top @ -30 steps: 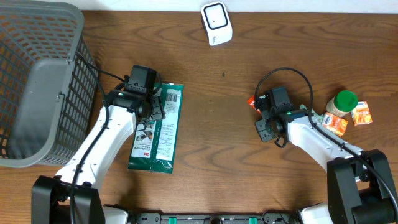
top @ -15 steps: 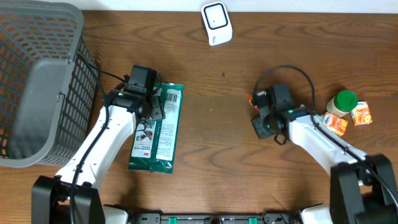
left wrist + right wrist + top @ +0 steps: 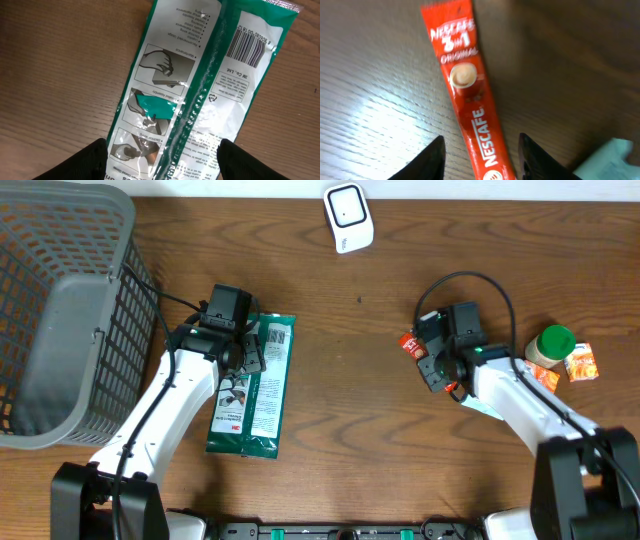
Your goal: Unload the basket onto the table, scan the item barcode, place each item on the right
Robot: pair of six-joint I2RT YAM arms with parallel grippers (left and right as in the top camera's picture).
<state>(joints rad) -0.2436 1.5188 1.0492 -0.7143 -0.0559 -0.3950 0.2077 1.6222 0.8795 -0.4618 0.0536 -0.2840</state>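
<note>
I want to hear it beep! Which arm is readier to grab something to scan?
Probably left. The left gripper hangs open astride the green packet, barcode facing up. The right gripper straddles a red stick showing no barcode.

1. A green and white packet [image 3: 172, 30] lies flat on the wooden desk [image 3: 60, 75], running on a slant from the upper right down to the lower middle of the view.
2. Its printed back faces up; a barcode [image 3: 250, 47] sits near the upper right end, with "3M Co., Ltd" in small print just below it.
3. A crimped seam [image 3: 200, 95] runs along the length of the packet.
4. Left of the seam, three instruction drawings [image 3: 160, 62] are stacked one after another.
5. The two dark jaws stand spread wide at the bottom edge, one on each side of the packet; contact cannot be judged.
</note>
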